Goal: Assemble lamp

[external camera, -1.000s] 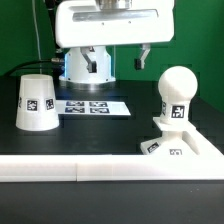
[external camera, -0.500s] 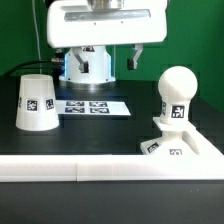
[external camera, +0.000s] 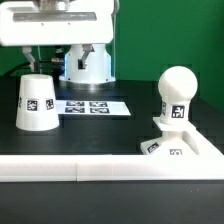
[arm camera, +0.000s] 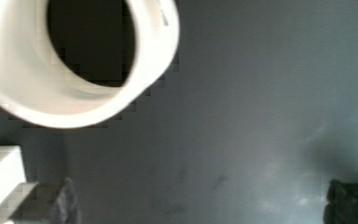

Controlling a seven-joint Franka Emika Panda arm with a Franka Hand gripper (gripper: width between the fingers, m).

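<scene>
Arm has slid toward the exterior view's left, now above the shade [external camera: 37, 101]; wrist view looks into its open top. Gripper [arm camera: 194, 203] spread, empty. Bulb [external camera: 177, 93] already seated in base [external camera: 172, 141] (well away). Shade pickup likely next.

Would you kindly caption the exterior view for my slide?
Bulb seated on base; shade stands apart beside marker board.

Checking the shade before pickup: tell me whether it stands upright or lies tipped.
Upright. The white truncated-cone plastic shade stands on its wide end on the black table, narrow end up; the wrist view looks down into its round opening.
</scene>
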